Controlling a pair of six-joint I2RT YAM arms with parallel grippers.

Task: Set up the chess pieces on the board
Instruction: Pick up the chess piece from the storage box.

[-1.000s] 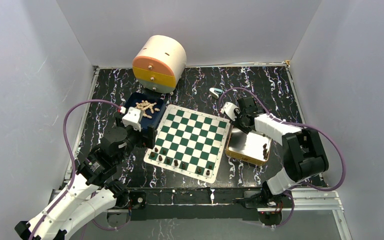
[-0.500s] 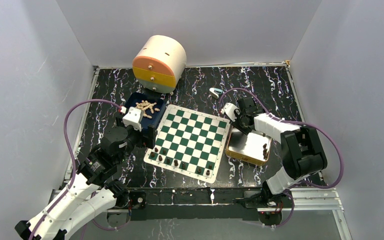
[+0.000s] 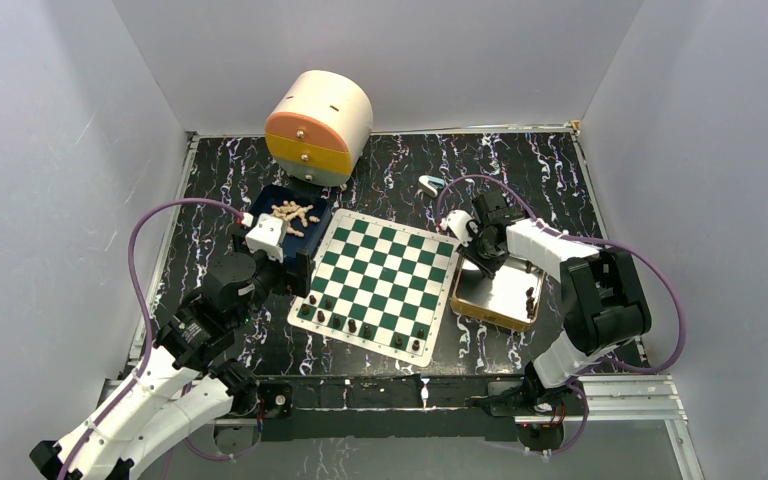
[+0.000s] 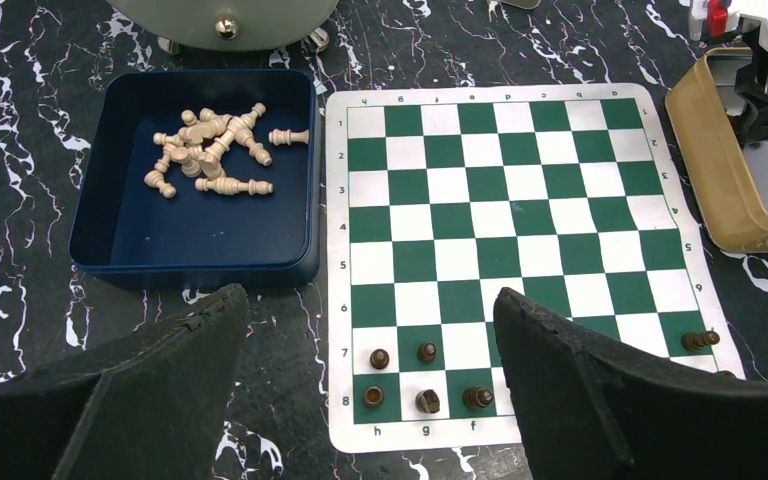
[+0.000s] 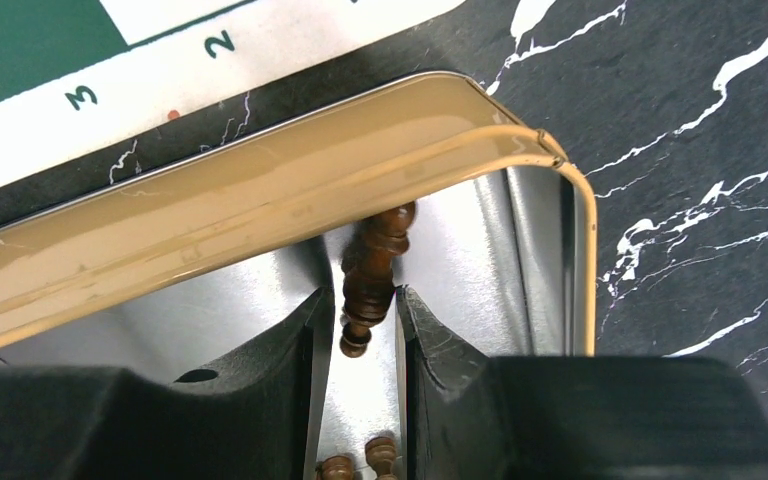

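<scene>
The right claw is bracketing a dark piece lying in the far-left corner of the tan tray, perhaps already pinching it; crowded by the rim, it is risking slipping. The left claw is gaping.

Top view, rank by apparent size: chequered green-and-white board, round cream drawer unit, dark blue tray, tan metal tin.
Chequered green-and-white board
Round cream drawer unit
Then dark blue tray and tan metal tin: alike, both partly hidden.

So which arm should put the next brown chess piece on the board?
Right. Its jaws sit either side of a dark piece in the tan tin; the left arm's jaws hang open, holding nothing.
</scene>
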